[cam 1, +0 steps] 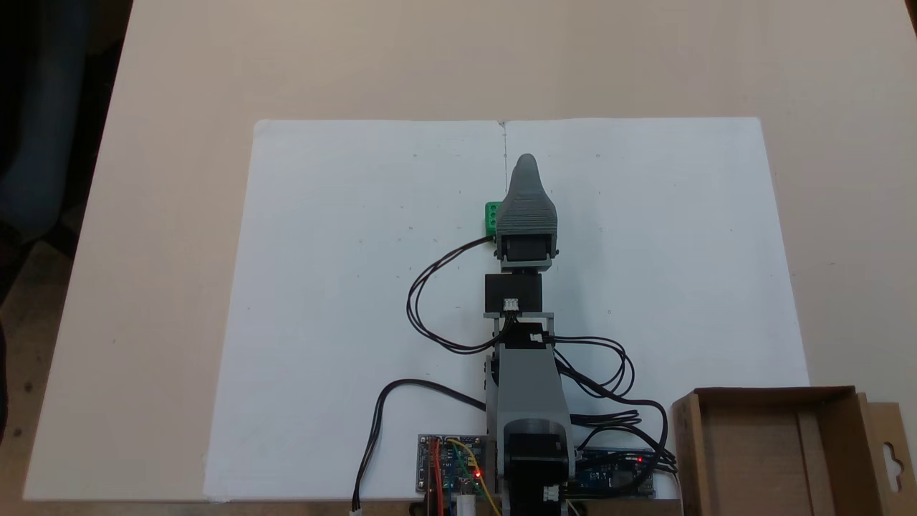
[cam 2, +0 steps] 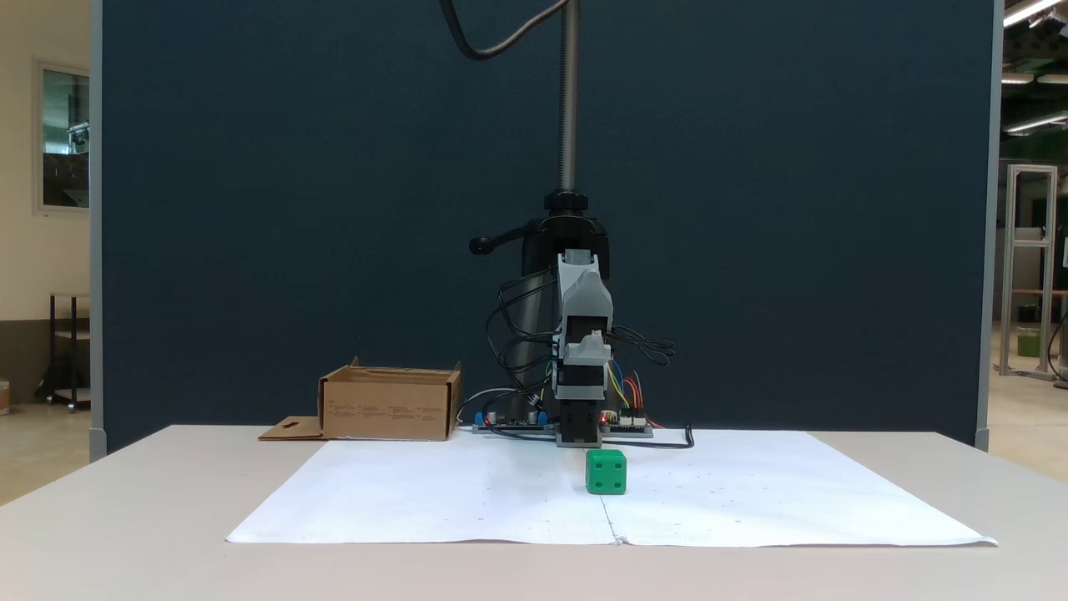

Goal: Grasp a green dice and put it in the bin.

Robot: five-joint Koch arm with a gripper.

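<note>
A small hobby robot arm (cam 1: 529, 401) stands at the near edge of a beige table (cam 1: 143, 215) in a fixed view from above, stretched forward over a large white sheet of paper (cam 1: 344, 287) that covers the middle of the tabletop. Its grey gripper (cam 1: 526, 168) narrows to a single rounded tip in this view, and whether the claw is apart or together cannot be told, because one jaw lies over the other. The green dice (cam 1: 491, 218) sits on the paper just beside the gripper's wide grey body, on its left in this view, partly hidden under the edge of that body. In a fixed view from the front of the table, the green dice (cam 2: 606, 472) rests flat on the paper near the sheet's centre crease, with the gripper (cam 2: 579, 434) behind it and slightly to its left, hanging well above the paper, its fingertips not distinguishable. The bin (cam 1: 777, 448), an open brown cardboard box with a hang-hole flap, stands at the lower right corner from above, well apart from the dice; from the front, the bin (cam 2: 388, 405) appears at the left. Black cables (cam 1: 430, 301) loop from the arm, and circuit boards (cam 1: 451, 464) with red lights lie at its base.
</note>
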